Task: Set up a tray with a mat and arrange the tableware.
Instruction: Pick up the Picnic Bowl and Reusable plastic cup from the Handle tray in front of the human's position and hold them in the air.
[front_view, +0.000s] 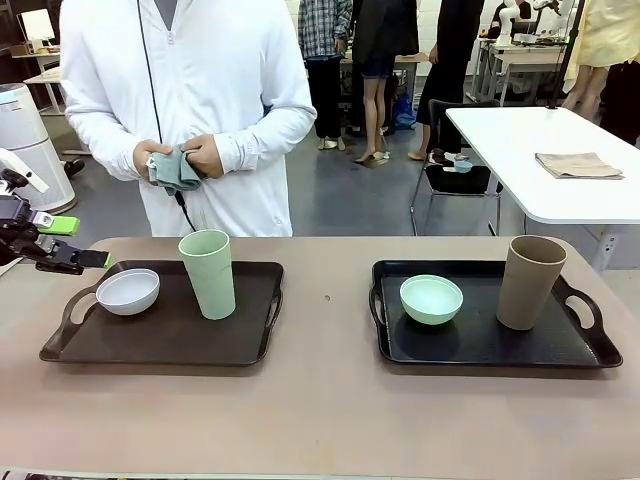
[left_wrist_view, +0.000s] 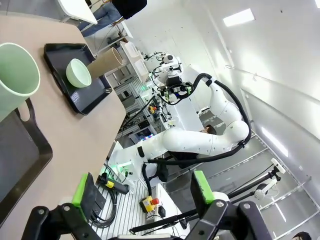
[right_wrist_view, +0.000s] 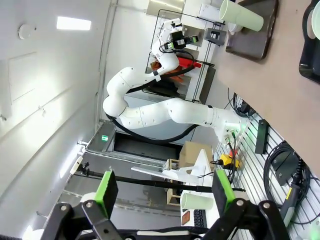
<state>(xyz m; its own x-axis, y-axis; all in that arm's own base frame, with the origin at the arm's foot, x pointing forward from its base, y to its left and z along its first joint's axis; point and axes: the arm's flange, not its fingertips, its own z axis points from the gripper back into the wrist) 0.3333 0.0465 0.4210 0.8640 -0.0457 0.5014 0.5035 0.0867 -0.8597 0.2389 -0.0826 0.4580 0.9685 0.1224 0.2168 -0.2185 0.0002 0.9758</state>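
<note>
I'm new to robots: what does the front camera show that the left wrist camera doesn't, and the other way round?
Front adds: the person's hands holding a grey-green cloth, and the white bowl. Left wrist adds: the robot's white right arm, seen side-on. Both share: the left tray, pale green tumbler, right tray, mint bowl, tan tumbler, and the open left gripper.
</note>
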